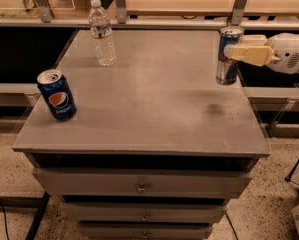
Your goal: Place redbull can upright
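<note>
And there was the gripper [231,51], coming in from beyond the cabinet's [159,94] right edge, jaws closed on the redbull can [225,70] around its upper half. The can stood upright, silver top up, over the back-right part of the cabinet top and close to that right edge. Whether its base was touching the surface or hanging just above it, I could not tell.

The Pepsi can [56,95] sat upright near the cabinet's front-left corner and the water bottle [102,34] stood toward its back-left, both well apart from the action, so a collision looked unlikely.

The danger was all at that right edge. A slim, tall can tips easily. If the jaws let go while the base was off the surface, it could have landed on its rim and toppled. If one finger dragged the wall as it drew back, it could have pulled the can over. With so little cabinet top to the right, a toppled can could well have rolled off the side
</note>
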Available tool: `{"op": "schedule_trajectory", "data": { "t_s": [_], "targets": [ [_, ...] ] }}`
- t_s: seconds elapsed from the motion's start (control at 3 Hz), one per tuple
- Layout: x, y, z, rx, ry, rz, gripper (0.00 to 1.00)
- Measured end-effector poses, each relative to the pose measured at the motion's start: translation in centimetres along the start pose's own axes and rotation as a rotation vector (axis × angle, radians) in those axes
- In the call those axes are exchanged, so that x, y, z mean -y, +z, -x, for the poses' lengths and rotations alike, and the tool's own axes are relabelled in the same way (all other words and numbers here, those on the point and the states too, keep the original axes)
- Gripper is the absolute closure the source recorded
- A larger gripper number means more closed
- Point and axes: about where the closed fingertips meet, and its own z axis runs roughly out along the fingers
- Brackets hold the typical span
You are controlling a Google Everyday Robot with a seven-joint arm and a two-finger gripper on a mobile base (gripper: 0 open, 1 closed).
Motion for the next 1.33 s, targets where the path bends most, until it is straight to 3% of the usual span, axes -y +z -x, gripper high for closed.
{"op": "schedule_trajectory", "data": {
  "t_s": [0.33, 0.67, 1.33],
  "targets": [
    [-1.3, -0.8, -0.2, 0.079, -0.01, 0.059, 1.0],
    [-2.7, -1.6, -0.9, 0.102, -0.025, 0.082, 1.0],
    [-4.8, -2.7, -3.5, 0.08, -0.09, 0.079, 1.0]
  ]
}}
